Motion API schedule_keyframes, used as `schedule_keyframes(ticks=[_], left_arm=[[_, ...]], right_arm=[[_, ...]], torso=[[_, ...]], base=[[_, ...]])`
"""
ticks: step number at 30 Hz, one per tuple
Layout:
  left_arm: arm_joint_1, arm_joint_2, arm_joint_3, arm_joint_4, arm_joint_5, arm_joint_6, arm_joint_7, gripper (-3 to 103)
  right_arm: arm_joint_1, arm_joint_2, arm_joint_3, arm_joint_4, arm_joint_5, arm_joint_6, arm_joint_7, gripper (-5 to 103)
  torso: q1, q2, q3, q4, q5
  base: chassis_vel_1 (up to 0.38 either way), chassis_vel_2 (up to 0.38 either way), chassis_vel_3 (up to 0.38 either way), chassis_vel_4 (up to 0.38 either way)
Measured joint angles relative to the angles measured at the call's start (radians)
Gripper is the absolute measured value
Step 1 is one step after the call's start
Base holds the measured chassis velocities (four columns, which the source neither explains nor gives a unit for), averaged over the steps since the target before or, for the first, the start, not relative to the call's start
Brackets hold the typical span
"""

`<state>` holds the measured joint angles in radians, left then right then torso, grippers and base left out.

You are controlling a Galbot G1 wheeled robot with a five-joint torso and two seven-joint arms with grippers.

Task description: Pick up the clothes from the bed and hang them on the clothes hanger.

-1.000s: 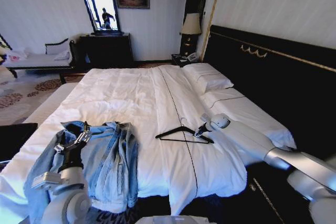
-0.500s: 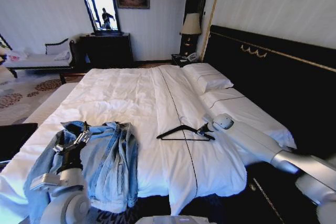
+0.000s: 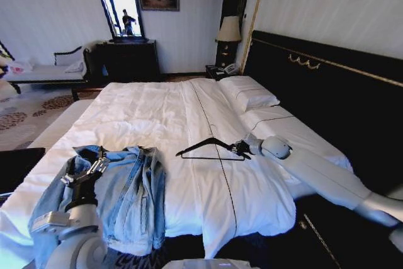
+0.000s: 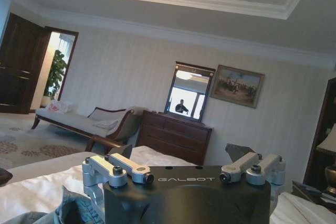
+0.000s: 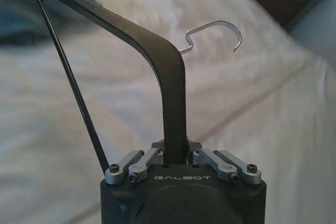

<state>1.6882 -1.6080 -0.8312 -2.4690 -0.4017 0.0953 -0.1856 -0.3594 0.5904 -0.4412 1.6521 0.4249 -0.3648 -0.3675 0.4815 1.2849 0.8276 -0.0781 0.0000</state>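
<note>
Right tool [image 5: 175,156] clamps clothes hanger [image 3: 211,148] (gripped end hidden).

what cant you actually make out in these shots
- Denim jacket: the left arm covers part of it.
- Clothes hanger: its gripped end is hidden inside the right tool.
</note>
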Motion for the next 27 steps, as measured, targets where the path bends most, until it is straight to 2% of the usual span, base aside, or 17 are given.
schedule_keyframes(ticks=[3,7,15,17,27], left_arm=[[0.000,0.000,-0.007,0.006,0.001,0.000,-0.002,100],[-0.002,0.000,-0.017,0.014,0.001,0.000,-0.004,100],[-0.006,0.000,-0.031,0.026,-0.002,0.000,-0.006,100],[-0.007,0.000,-0.034,0.024,-0.005,0.000,-0.007,100],[-0.012,0.010,-0.036,0.006,-0.022,0.004,-0.006,100]], right_arm=[[-0.039,0.006,0.003,0.021,0.033,0.066,0.090,19],[-0.053,0.022,0.005,0.035,0.053,0.109,0.133,19],[-0.026,0.026,-0.006,0.095,0.063,0.083,0.132,19],[-0.026,0.030,-0.014,0.095,0.061,0.063,0.138,19],[-0.064,0.055,-0.030,0.054,0.028,0.058,0.116,19]], torso=[[0.000,0.000,0.000,0.0001,-0.0001],[0.000,0.000,0.000,0.0001,0.0002],[0.000,0.000,0.000,0.0003,-0.0003],[0.000,0.000,0.000,0.0001,-0.0003],[0.000,0.000,0.000,-0.0001,0.0000]], base=[[0.000,0.000,0.000,0.000],[0.000,0.000,0.000,0.000],[0.000,0.000,0.000,0.000],[0.000,0.000,0.000,0.000],[0.000,0.000,0.000,0.000]])
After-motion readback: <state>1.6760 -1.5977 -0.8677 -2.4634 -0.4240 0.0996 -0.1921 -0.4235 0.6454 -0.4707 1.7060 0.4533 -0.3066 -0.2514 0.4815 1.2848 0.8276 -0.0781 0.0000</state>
